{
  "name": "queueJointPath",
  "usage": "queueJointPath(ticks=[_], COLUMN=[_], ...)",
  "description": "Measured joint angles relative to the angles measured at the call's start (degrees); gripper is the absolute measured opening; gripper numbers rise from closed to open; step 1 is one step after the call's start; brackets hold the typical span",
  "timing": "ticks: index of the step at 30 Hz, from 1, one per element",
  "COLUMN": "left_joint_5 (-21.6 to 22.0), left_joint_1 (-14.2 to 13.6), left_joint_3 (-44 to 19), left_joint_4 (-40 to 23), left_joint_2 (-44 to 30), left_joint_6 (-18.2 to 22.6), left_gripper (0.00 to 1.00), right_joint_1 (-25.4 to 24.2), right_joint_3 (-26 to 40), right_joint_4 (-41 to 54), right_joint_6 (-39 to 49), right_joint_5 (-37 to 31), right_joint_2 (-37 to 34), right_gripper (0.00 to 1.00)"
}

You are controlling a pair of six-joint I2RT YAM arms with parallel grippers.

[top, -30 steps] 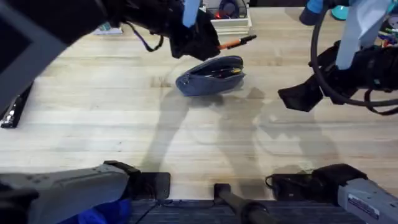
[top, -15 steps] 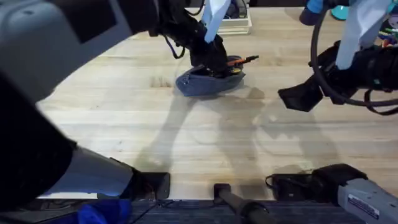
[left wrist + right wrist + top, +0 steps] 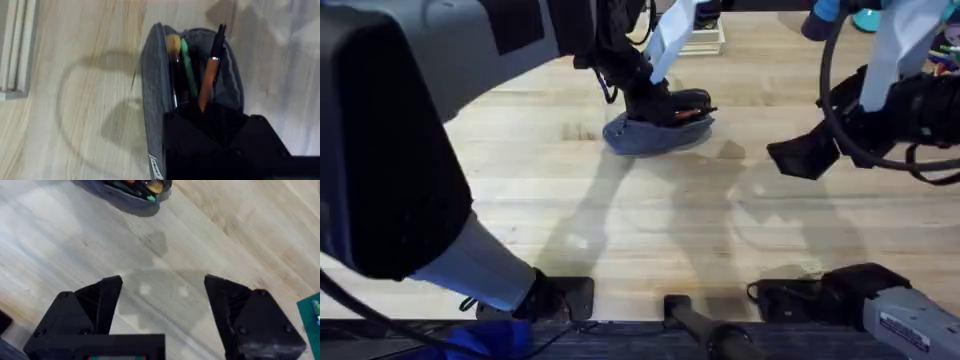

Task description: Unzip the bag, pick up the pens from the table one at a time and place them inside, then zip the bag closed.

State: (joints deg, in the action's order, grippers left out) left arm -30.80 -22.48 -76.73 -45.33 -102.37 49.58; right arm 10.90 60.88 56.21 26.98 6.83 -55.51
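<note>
Reaching down over bag point(image 3: 655, 133), left arm's fingers point(image 3: 220, 125) gripping orange pen point(image 3: 208, 80)

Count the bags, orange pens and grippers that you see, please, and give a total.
bag: 1
orange pen: 1
grippers: 2 (left gripper, right gripper)
Total: 4
</note>
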Motion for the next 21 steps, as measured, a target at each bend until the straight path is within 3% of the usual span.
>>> queueJointPath(ticks=[9,14,16,17,21], left_joint_5=[6.58,7.94,8.27,8.42,9.39], left_joint_1=[-0.26,-0.40,-0.44,-0.46,-0.46], left_joint_3=[-0.04,-0.04,-0.04,-0.04,-0.04], left_joint_4=[-1.60,-1.58,-1.58,-1.60,-1.68], left_joint_2=[0.00,-0.02,-0.02,-0.02,-0.02], left_joint_6=[-0.65,-0.77,-0.74,-0.72,-0.78], left_gripper=[0.043,0.046,0.113,0.206,0.830], right_joint_1=[0.00,0.00,0.00,0.00,0.00], right_joint_3=[0.00,0.01,0.02,0.00,0.00], right_joint_4=[0.00,0.00,0.00,0.00,0.00], right_joint_6=[-0.02,0.00,-0.02,0.00,0.00], right_joint_5=[0.00,0.00,0.00,0.00,0.00], right_joint_2=[-0.02,0.00,-0.02,-0.02,-0.02], right_gripper=[0.997,0.998,0.998,0.997,0.996])
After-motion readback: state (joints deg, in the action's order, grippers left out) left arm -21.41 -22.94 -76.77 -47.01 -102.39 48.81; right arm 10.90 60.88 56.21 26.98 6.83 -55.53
